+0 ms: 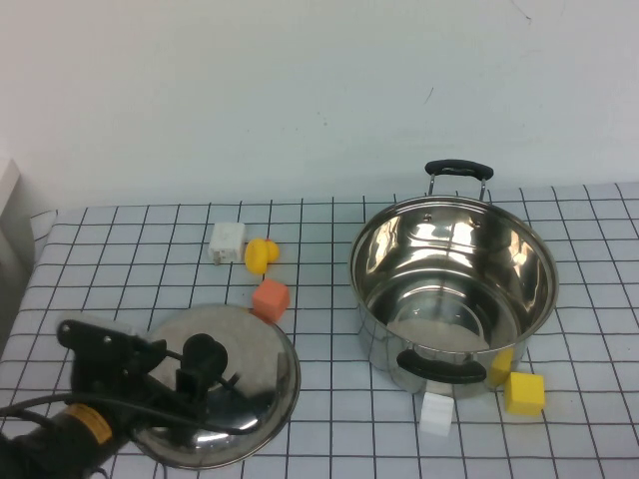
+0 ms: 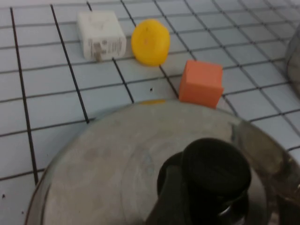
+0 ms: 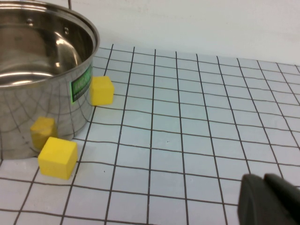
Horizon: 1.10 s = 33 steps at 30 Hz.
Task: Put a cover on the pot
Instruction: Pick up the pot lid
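Note:
The pot (image 1: 454, 279) is a large shiny steel pot with two black handles, standing open at the right of the table; its wall also shows in the right wrist view (image 3: 42, 79). The domed steel lid (image 1: 250, 369) lies at the front left, apart from the pot. My left gripper (image 1: 200, 364) is open at the lid's black knob (image 2: 218, 173), which shows in the left wrist view on the lid's dome (image 2: 117, 159). My right gripper (image 3: 269, 199) is shut and empty, well above the table to the right of the pot, outside the high view.
An orange cube (image 1: 270, 298) touches the lid's far edge. A yellow round piece (image 1: 261, 254) and a white charger (image 1: 226, 241) lie behind it. A yellow cube (image 1: 524, 392) and a white cube (image 1: 437, 413) sit by the pot's front; another yellow cube (image 3: 101, 90) sits beside it.

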{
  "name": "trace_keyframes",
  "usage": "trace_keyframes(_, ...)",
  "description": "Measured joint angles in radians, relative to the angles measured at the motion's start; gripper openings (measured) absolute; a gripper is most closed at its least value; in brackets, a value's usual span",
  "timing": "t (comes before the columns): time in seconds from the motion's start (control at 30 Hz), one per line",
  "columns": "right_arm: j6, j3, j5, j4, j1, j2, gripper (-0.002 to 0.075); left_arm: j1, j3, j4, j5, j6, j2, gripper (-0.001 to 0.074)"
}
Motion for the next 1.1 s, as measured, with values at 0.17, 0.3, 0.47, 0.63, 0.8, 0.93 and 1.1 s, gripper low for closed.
trace_keyframes(0.17,0.0,0.0,0.0,0.0,0.0,0.0,0.0009,-0.074,-0.041,-0.13,-0.006,0.048,0.076,0.0572)
trace_keyframes(0.3,0.0,0.0,0.0,0.0,0.0,0.0,0.0009,-0.102,-0.086,-0.169,-0.011,0.048,0.136,0.0573)
trace_keyframes(0.47,0.0,0.0,0.0,0.0,0.0,0.0,0.0009,-0.115,-0.109,-0.238,-0.021,0.048,0.178,0.0522)
trace_keyframes(0.63,0.0,0.0,0.0,0.0,0.0,0.0,0.0009,-0.115,-0.109,-0.267,-0.034,0.055,0.181,0.0398)
trace_keyframes(0.8,0.0,0.0,0.0,0.0,0.0,0.0,0.0009,-0.115,-0.109,-0.275,-0.042,0.058,0.181,0.0333)
trace_keyframes(0.93,0.0,0.0,0.0,0.0,0.0,0.0,0.0009,-0.117,-0.109,-0.279,-0.031,0.058,0.17,0.0333)
trace_keyframes(1.1,0.0,0.0,0.0,0.0,0.0,0.0,0.0009,-0.117,-0.086,-0.283,0.017,0.042,0.041,0.0333)
